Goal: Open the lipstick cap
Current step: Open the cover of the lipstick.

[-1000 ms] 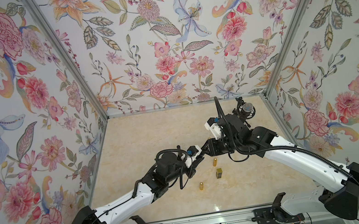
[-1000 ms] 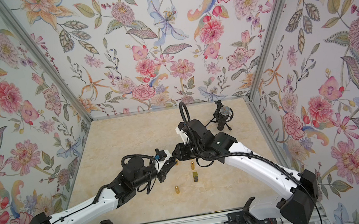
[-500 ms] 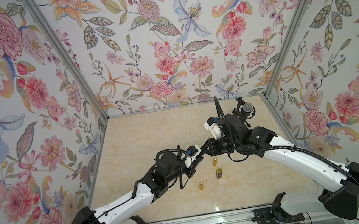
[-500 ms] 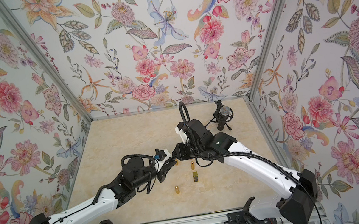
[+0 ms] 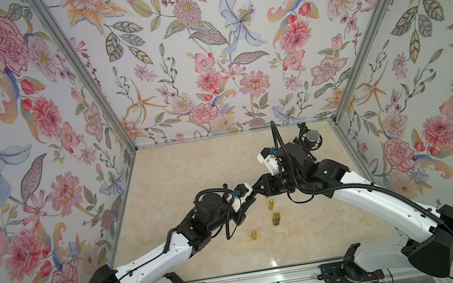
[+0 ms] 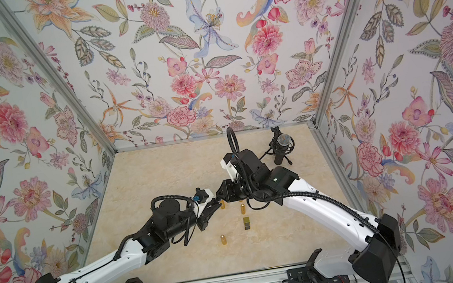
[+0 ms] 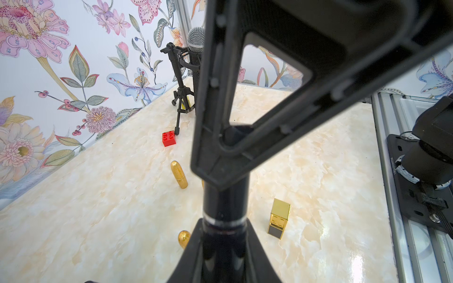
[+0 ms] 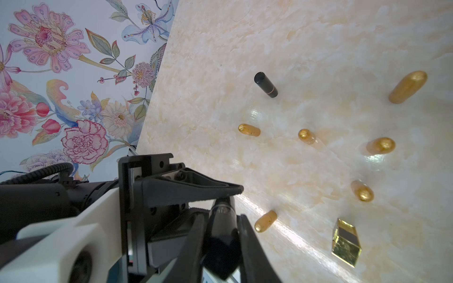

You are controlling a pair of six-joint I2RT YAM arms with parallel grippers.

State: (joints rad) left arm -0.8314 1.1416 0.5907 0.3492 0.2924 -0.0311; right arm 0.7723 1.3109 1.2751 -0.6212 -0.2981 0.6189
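**A:** Which step is this?

**B:** The pull, I'd say. The left gripper (image 7: 224,252) is clamped on one end of the lipstick (image 8: 221,212). The right gripper (image 8: 221,220) is closed round the other end, likely the cap (image 7: 224,201), which looks seated.

**A:** Where is it?

**B:** In the air over the middle of the table (image 5: 192,168), bridging the two grippers, above gold tubes (image 5: 271,204) scattered there.

**A:** What does the next move need?

**B:** Both grips firm and a straight pull apart along the tube's axis. A sideways tug could bind the cap or slip it from the pads.

**A:** How does it look?

**B:** It's a slim, glossy black cylinder with a thin silver band (image 7: 224,221) just beyond the left fingers (image 7: 190,257). That band is probably the seam.
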